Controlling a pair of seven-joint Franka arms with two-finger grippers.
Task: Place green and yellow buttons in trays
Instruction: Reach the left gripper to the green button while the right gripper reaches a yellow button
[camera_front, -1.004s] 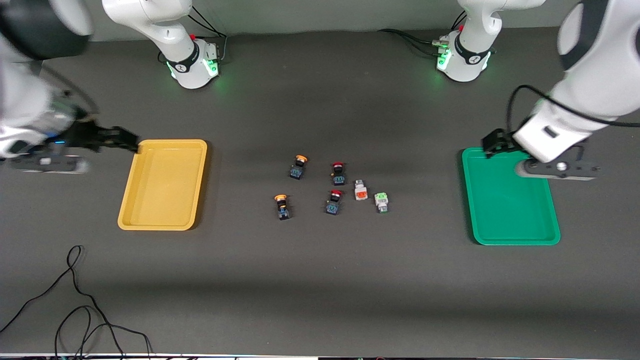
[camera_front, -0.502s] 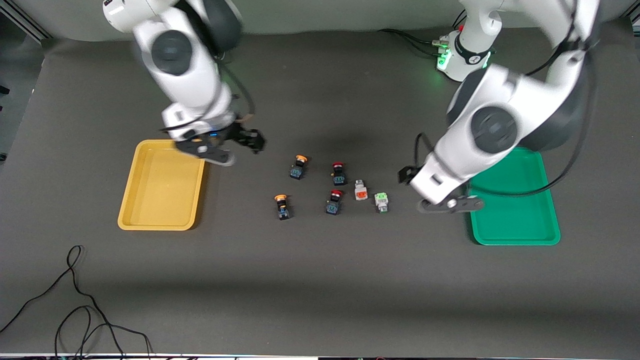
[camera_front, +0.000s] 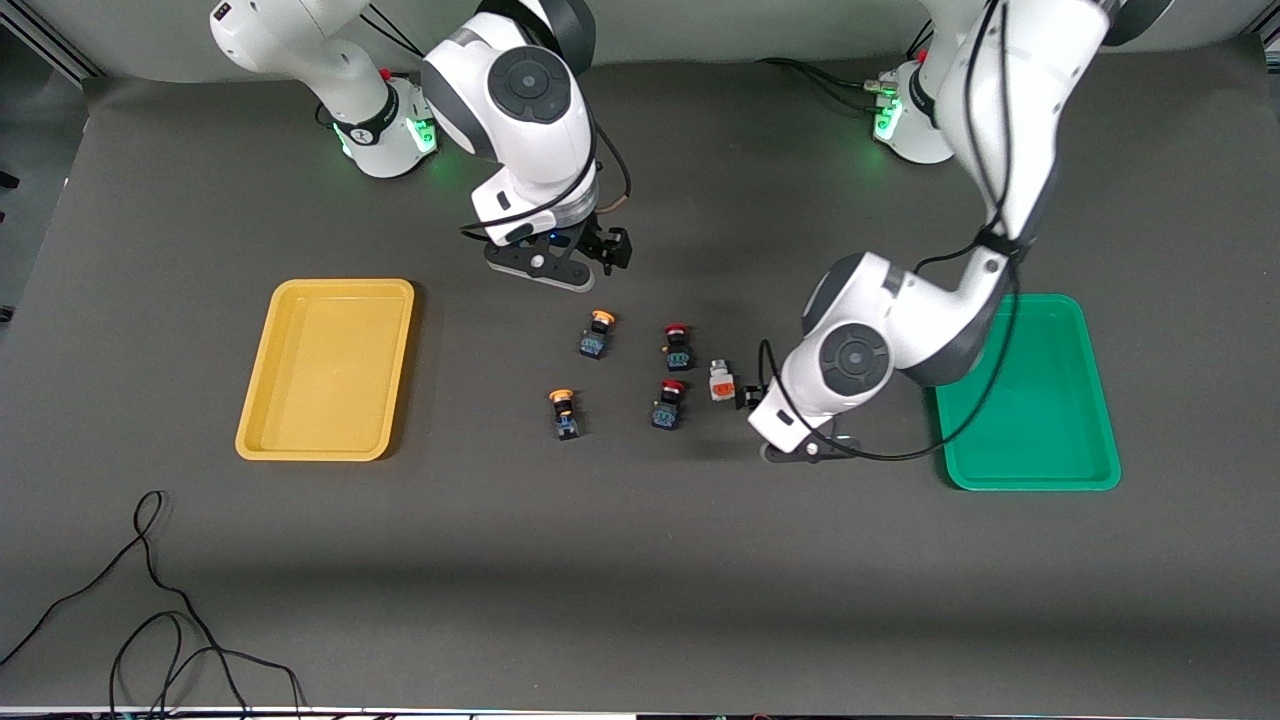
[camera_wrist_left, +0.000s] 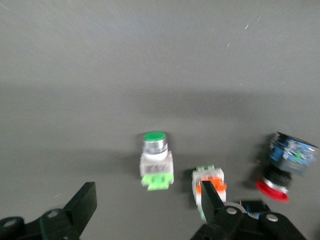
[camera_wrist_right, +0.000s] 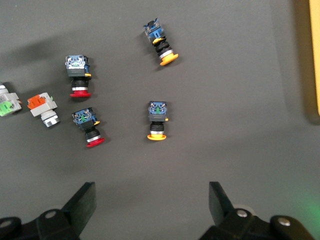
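Desk (camera_front: 640, 580) covered in a dark grey matte cloth-like sheet, faint creases. Yellow tray (camera_front: 327, 369) toward the right arm's end, green tray (camera_front: 1040, 400) toward the left arm's end; both glossy plastic, shallow, rounded corners, nothing in them.

Six switches lie clustered mid-desk between the trays. Two yellow-capped buttons: one (camera_front: 597, 334) farther from the front camera, one (camera_front: 564, 411) nearer; round orange-yellow mushroom caps on black-blue blocky bodies with small green terminals. Two red-capped switches (camera_front: 677, 346) (camera_front: 668, 403), same black-blue bodies, lying on their sides. Orange-tabbed white button (camera_front: 721, 380) with a silver ring, beside the red ones toward the left arm's end. Green-capped white button (camera_wrist_left: 156, 160): flat round green cap, chrome collar, white body, green tab; hidden by the arm in the front view, just beside the orange-tabbed one (camera_wrist_left: 208, 187) in the left wrist view. Some print on its white body, not readable.

Left pincer (camera_wrist_left: 150, 210) coming down toward the green-capped button, still well above the desk, black fingers (camera_wrist_left: 82, 202) apart, not yet around it; one finger overlaps the orange-tabbed button in that view. Right pincer (camera_front: 600, 252) up over bare desk near the farther yellow-capped button, fingers (camera_wrist_right: 82, 200) spread wide, holding nothing.

Black cable (camera_front: 150, 600) looped on the desk near the front camera's edge. Arm bases show green lights.
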